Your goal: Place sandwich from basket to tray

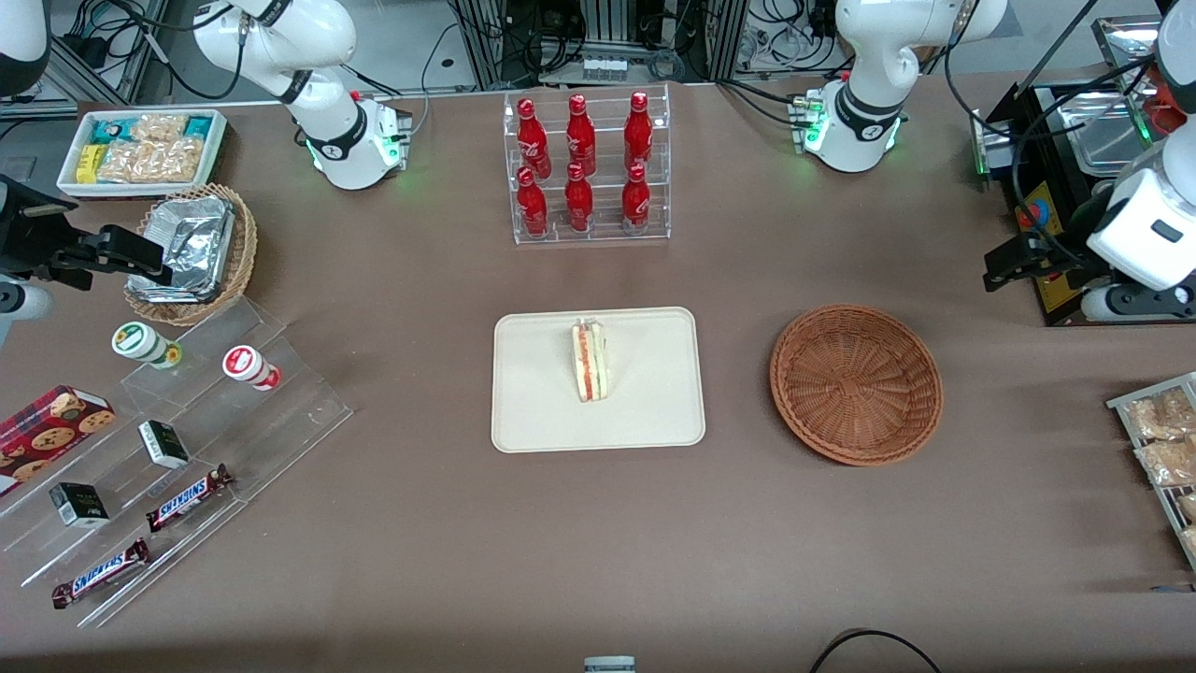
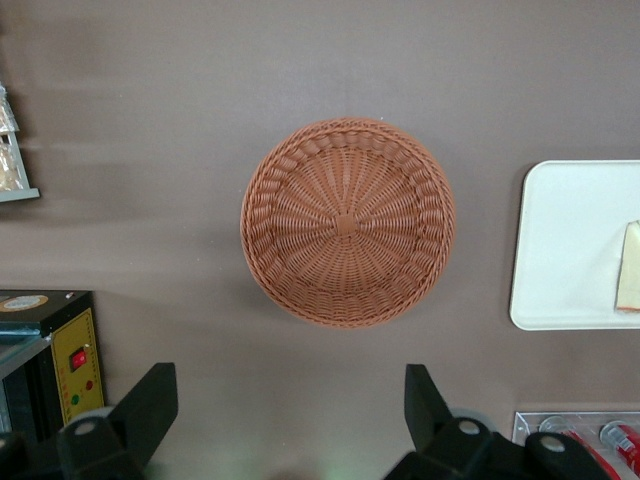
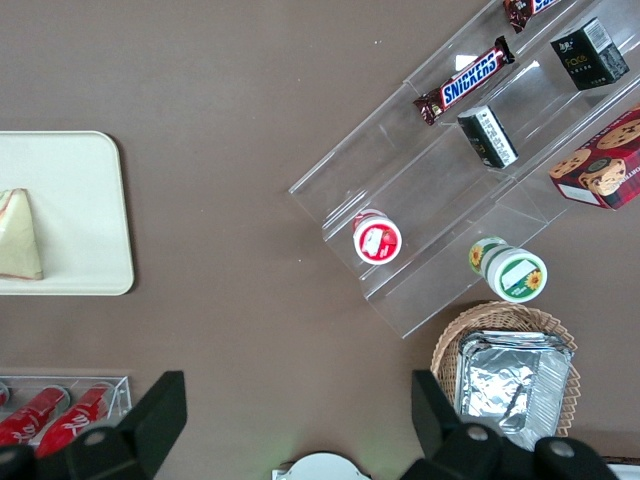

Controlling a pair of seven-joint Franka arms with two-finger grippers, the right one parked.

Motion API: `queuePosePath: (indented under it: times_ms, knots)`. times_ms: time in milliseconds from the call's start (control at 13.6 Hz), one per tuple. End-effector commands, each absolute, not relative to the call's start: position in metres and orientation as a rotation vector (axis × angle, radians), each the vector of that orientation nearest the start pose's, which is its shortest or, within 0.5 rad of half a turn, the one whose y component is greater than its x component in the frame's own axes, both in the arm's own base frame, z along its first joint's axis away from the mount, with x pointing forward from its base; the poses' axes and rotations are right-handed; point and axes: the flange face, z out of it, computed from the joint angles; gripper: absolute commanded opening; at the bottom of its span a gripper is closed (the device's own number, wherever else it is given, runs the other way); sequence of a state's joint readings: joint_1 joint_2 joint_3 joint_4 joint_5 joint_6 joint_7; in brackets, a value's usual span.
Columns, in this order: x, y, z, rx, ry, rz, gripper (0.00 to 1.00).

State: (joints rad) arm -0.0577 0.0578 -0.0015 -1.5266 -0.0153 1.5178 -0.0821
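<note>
The sandwich (image 1: 590, 361) lies on the cream tray (image 1: 533, 411), near the tray's middle, its red and green filling layers facing up toward the front camera. The reddish-brown wicker basket (image 1: 856, 383) sits on the brown worktop (image 1: 420, 523) beside the tray, toward the working arm's end, holding nothing. The left arm's end effector (image 2: 290, 410) hangs above the worktop just beside the basket, its two black fingers (image 2: 150, 400) spread wide and gripping nothing.

Farther from the front camera than the tray, a clear rack (image 1: 590, 168) carries six red bottles with white script too small to read. Toward the parked arm's end, a clear stepped stand (image 1: 187, 439) holds two bars (image 1: 187, 497) printed "SNICKERS", small dark boxes (image 3: 588, 52), one reading "Face", two round tubs (image 1: 250, 366) and a red box (image 1: 51, 422) picturing cookies.
</note>
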Motion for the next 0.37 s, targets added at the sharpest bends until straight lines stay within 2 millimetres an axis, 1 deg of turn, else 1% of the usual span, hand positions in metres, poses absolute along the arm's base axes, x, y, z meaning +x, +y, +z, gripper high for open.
queuePosePath:
  times_ms: [0,74,147,295]
  knots:
    - [0.569,-0.033,0.619,-3.141,-0.021,0.089,1.0]
    - [0.566,-0.029,0.621,-3.1,-0.019,0.089,1.0]
    - [0.561,-0.027,0.622,-3.076,-0.011,0.124,1.0]
    - [0.548,-0.025,0.634,-3.075,0.01,0.123,1.0]
